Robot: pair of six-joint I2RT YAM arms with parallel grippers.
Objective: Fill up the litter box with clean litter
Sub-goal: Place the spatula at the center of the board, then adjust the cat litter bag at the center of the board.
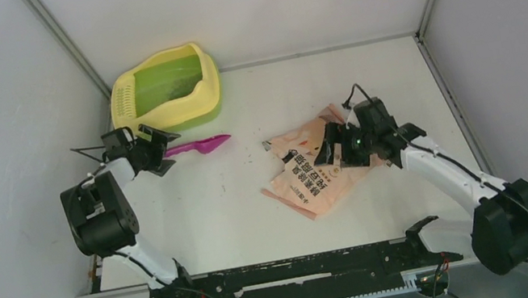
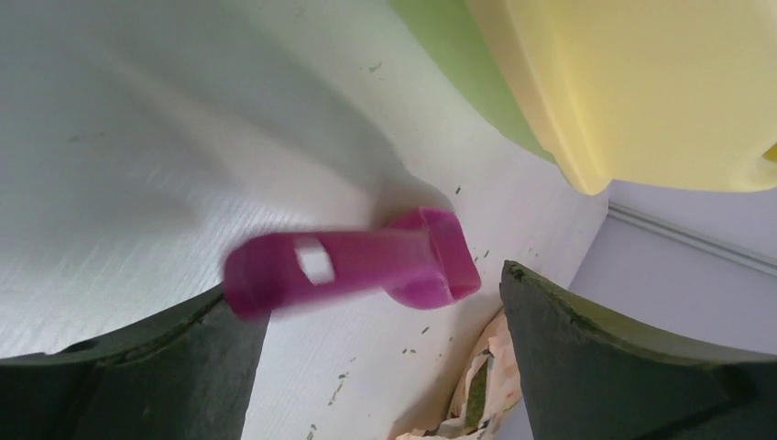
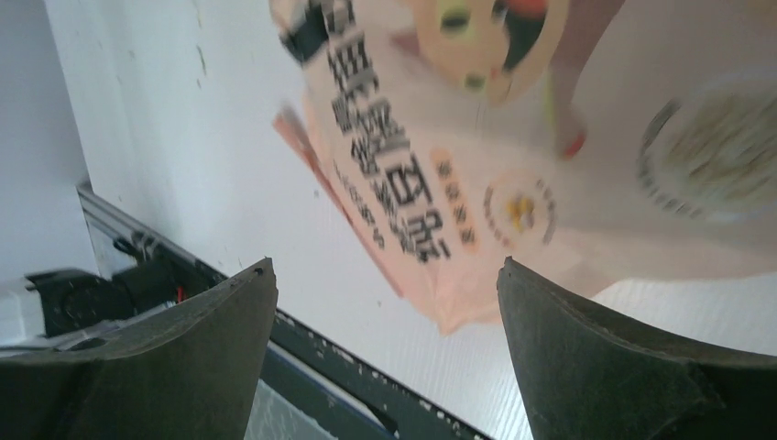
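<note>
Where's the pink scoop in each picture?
Top external: the pink scoop lies left of centre, just below the litter box.
Left wrist: it is in the middle of the picture, blurred.
Right wrist: not in it.
Shared landmark: the pink-orange bag, at the bottom edge in left wrist, filling the top in right wrist.
</note>
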